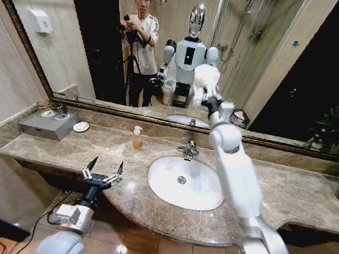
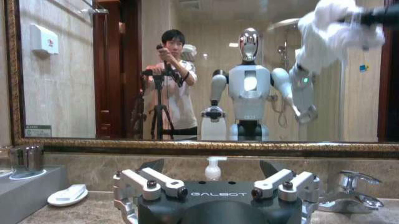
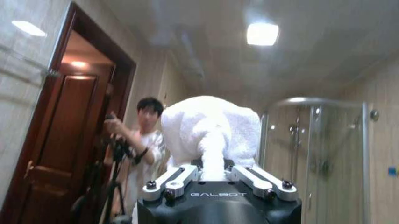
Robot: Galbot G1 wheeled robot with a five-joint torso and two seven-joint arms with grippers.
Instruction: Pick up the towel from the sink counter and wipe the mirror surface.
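Towel (image 3: 212,135) cloth, white and bunched, sits pinched between the fingers of the right gripper (image 3: 214,175), which clamps a fold of it at the base while the rest bulges above the jaws. Nearest the robot, the left gripper (image 1: 102,173) hovers with its fingers spread wide and nothing between them, just over the front edge of the sink counter (image 1: 287,196), to the left of the white basin (image 1: 185,182). Farther in, a soap bottle (image 1: 136,138) and the chrome tap (image 1: 189,149) stand along the back of the counter, with a grey box (image 1: 49,123) and a small white dish (image 1: 81,126) off to the left. Beyond these, the right arm reaches up over the basin and holds the towel at the mirror (image 1: 74,36), apparently against the glass.
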